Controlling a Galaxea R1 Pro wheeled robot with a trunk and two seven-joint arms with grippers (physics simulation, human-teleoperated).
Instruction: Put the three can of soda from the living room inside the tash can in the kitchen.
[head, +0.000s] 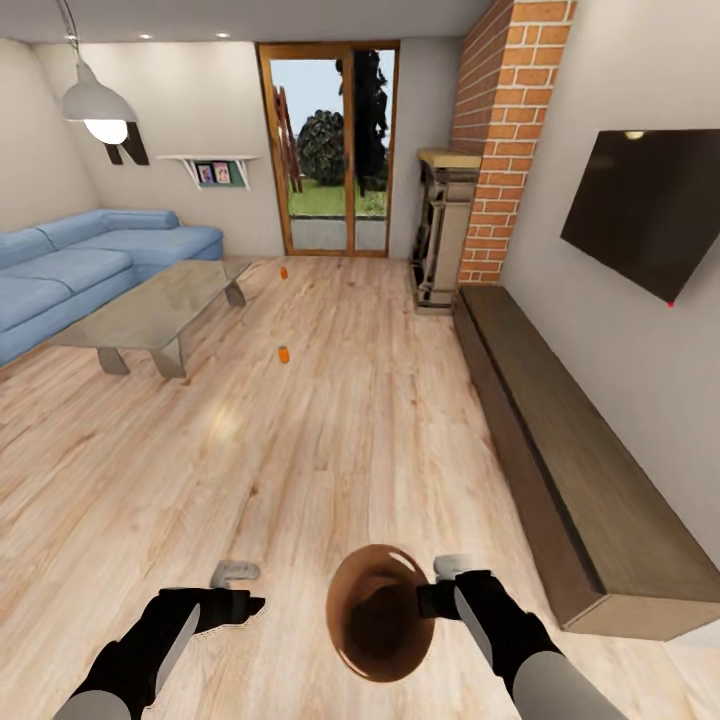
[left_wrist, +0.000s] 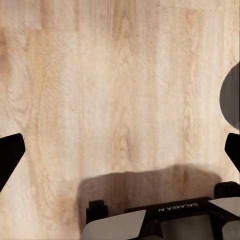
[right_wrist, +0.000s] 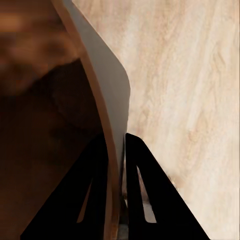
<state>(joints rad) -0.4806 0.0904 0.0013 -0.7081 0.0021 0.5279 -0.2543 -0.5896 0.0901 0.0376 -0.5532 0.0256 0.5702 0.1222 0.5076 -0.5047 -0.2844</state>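
Head view showed the bin (head: 380, 625) low in the frame, its dark copper inside turned toward the camera, held off the wood floor (head: 380, 420) by the right claw (head: 437, 598). That claw was clamped on the bin's rim at its right side. Right wrist view confirmed it: two black fingers (right_wrist: 145, 190) stood narrow, one inside and one outside the thin wall of the bin (right_wrist: 45, 125), with pale floor boards (right_wrist: 200, 100) beyond.

Two orange cans lay well ahead on the floor. One can (head: 284, 353) sat just off the near right corner of the glass worktop (head: 160, 305); a second can (head: 283, 271) sat farther back, near the worktop's far right corner and short of the wood-framed glass doors (head: 330, 150).

At lower left of the head view the left claw (head: 245, 603) hung over bare floor, apart from the bin. Left wrist view caught its black fingertips (left_wrist: 9, 156) at the two edges of the frame, spread wide with nothing between them but floor.

Beyond the worktop stood the blue sofa (head: 80, 265) along the left wall, a pendant lamp (head: 98, 105) above it. A brick chimney (head: 505, 130) rose at right of the doors, then a dark TV (head: 645, 210) on the wall above a long low bench (head: 570, 450).
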